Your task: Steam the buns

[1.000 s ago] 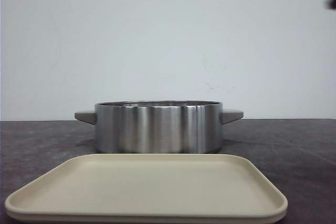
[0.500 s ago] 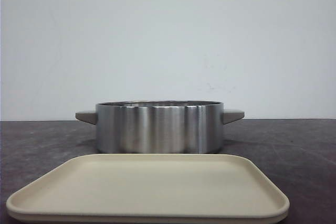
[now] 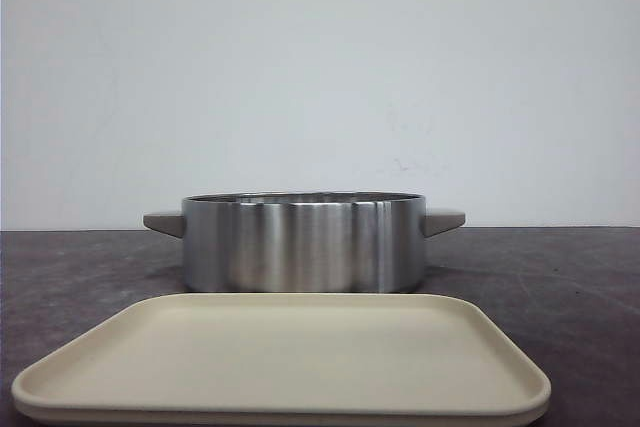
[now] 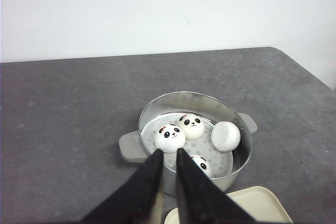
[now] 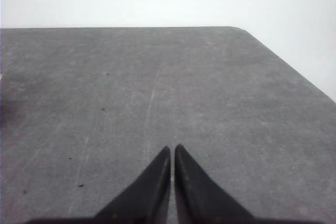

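Note:
Four white buns lie in a steel pot [image 4: 190, 94], seen in the left wrist view. Three buns [image 4: 169, 137] [image 4: 191, 126] show panda faces. The fourth [image 4: 226, 136] shows only plain white. One panda face is partly hidden behind a finger. My left gripper [image 4: 169, 152] hovers above the pot's near rim, empty, its fingers nearly together with a narrow gap. My right gripper [image 5: 172, 148] is shut and empty over bare grey table. In the front view the pot [image 3: 300, 242] hides the buns, and no gripper shows.
A beige tray [image 3: 290, 357] lies in front of the pot, and its corner shows in the left wrist view [image 4: 260, 203]. The pot has two grey side handles [image 3: 163, 222] [image 3: 443, 219]. The dark table ends at a rounded corner [image 5: 239, 29].
A dark shape at the top right edge of the front view one second ago has left the picture. Pot and tray stay put.

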{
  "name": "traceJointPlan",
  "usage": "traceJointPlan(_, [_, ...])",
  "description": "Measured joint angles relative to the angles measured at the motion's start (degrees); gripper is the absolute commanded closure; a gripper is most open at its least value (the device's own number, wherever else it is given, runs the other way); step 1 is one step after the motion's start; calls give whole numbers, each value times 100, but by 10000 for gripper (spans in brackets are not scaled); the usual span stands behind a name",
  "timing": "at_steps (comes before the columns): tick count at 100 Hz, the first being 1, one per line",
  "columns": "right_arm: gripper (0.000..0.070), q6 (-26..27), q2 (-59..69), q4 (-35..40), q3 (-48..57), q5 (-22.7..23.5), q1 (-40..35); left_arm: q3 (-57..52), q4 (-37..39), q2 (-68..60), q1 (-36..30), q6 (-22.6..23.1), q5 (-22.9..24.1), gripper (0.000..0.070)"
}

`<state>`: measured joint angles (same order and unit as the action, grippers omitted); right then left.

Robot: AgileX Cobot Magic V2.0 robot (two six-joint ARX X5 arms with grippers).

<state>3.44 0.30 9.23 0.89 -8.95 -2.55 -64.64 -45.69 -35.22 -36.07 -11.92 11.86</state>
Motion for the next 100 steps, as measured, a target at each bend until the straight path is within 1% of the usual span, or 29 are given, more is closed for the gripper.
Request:
traceJointPlan(79, [693,0,0,0,0,-2,0,0,0,0,0,4,0,700])
traceJointPlan(91, [693,2,0,0,0,-2,0,9,-140,142,87,251,-2,700])
traceJointPlan(100, [693,0,0,0,0,-2,0,177,-181,433,271,308,0,700])
